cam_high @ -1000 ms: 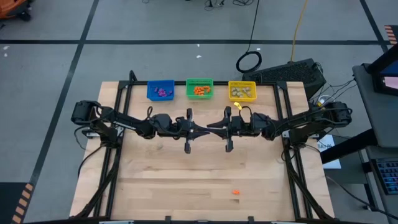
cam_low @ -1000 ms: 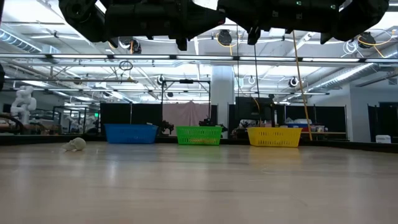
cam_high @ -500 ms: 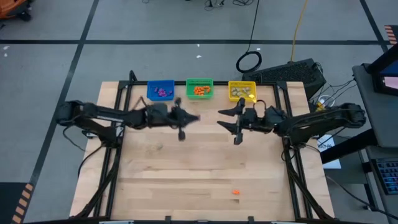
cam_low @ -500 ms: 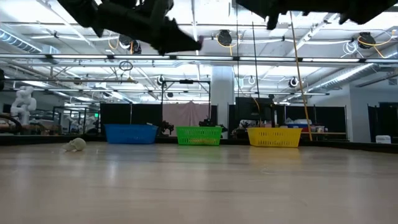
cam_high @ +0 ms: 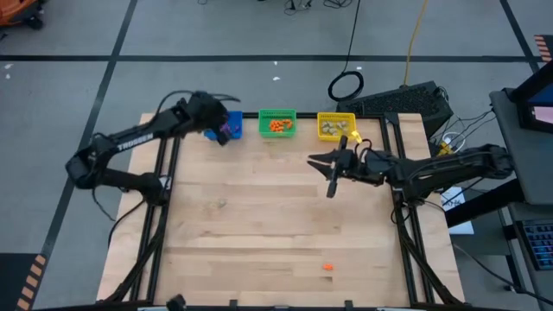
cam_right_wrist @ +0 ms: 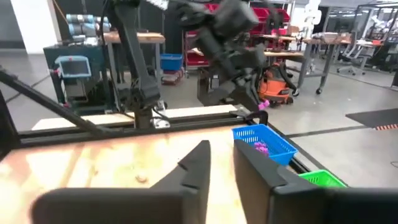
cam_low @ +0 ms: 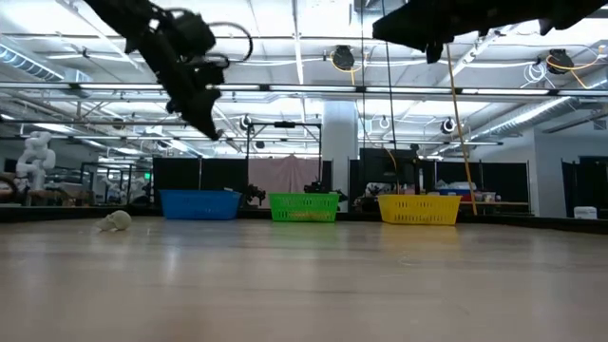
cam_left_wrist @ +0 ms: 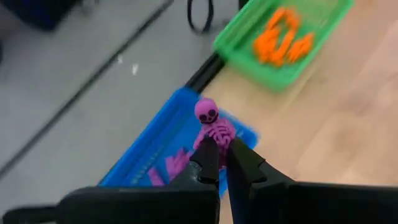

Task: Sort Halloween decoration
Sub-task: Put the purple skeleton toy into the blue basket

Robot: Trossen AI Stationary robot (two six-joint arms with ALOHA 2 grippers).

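Purple skeleton (cam_left_wrist: 213, 126) pinched, left gripper (cam_left_wrist: 219, 154), blue bin (cam_left_wrist: 155, 154)

left claw (cam_left_wrist: 217, 163) over left bin (cam_high: 233, 120) | right claw (cam_high: 328, 173) mid-table (cam_high: 259, 233)

Two dark jointed arms, the left arm (cam_high: 138, 138) lettered in white, trailing black cables.

A purple skeleton trinket (cam_left_wrist: 213, 126) hung upright, pinched at its lower body, above the table's eleven o'clock corner. More purple pieces (cam_left_wrist: 176, 164) lay below it. Orange pieces (cam_high: 277, 125) sat at twelve, pale ones (cam_high: 333, 129) toward one, and a lone orange trinket (cam_high: 327, 267) at five.
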